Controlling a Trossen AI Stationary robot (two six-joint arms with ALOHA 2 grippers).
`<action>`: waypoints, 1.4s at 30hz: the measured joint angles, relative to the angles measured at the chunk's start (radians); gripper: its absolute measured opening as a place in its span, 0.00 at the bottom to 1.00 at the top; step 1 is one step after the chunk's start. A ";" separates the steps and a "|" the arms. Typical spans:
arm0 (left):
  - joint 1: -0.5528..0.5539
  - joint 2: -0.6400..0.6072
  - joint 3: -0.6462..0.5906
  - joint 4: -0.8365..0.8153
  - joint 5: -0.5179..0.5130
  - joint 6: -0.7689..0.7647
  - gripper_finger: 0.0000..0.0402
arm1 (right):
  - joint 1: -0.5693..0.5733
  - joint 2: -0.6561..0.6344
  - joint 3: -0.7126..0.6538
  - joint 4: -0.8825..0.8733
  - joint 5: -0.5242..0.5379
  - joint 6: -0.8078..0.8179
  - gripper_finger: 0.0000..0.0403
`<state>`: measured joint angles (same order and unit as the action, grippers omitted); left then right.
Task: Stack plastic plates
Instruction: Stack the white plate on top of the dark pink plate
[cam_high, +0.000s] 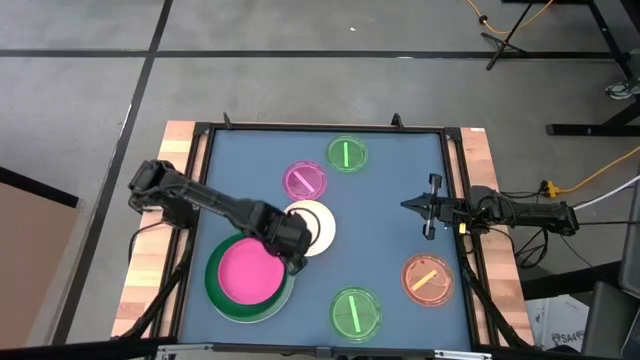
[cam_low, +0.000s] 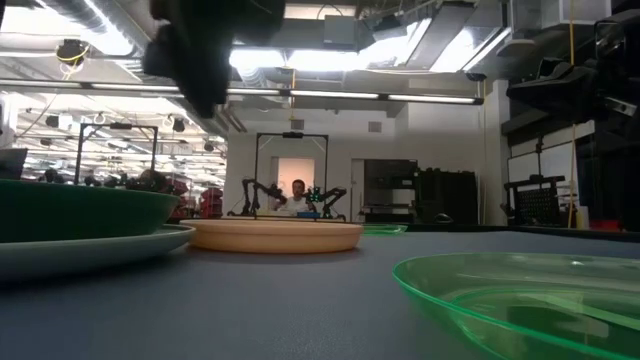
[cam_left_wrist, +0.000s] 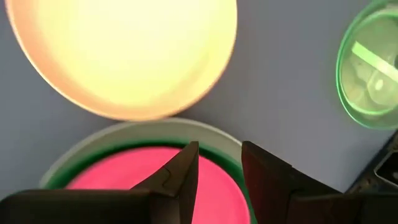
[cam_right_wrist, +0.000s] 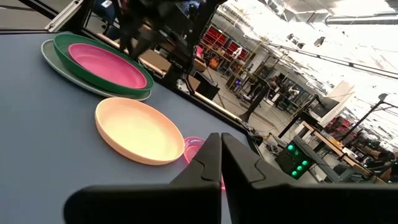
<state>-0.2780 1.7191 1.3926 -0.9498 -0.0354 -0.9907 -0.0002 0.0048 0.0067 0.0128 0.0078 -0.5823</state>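
A magenta plate lies inside a dark green plate, which sits on a pale blue-white plate at the table's near left. The cream plate lies flat just beyond this stack. My left gripper is open and hovers over the stack's far-right rim, well above it in the low view. Flat on the table lie a small pink plate, two small green plates and an orange plate. My right gripper is shut and waits at the right side.
A dark raised frame borders the blue-grey table mat. Bare mat lies at the centre right, between the cream plate and my right gripper. People and equipment stand in the room far behind the table.
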 joint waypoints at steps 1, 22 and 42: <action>0.016 0.000 0.000 0.000 0.000 0.015 0.29 | 0.000 0.000 0.000 0.000 0.000 0.000 0.00; 0.273 0.002 0.000 -0.003 -0.013 0.293 0.29 | 0.000 0.000 0.000 0.000 0.000 0.000 0.00; 0.416 0.141 -0.001 -0.019 -0.044 0.478 0.29 | 0.000 0.000 0.000 0.000 0.000 0.000 0.00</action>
<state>0.1380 1.8598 1.3919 -0.9684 -0.0794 -0.5122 -0.0004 0.0051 0.0071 0.0125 0.0078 -0.5823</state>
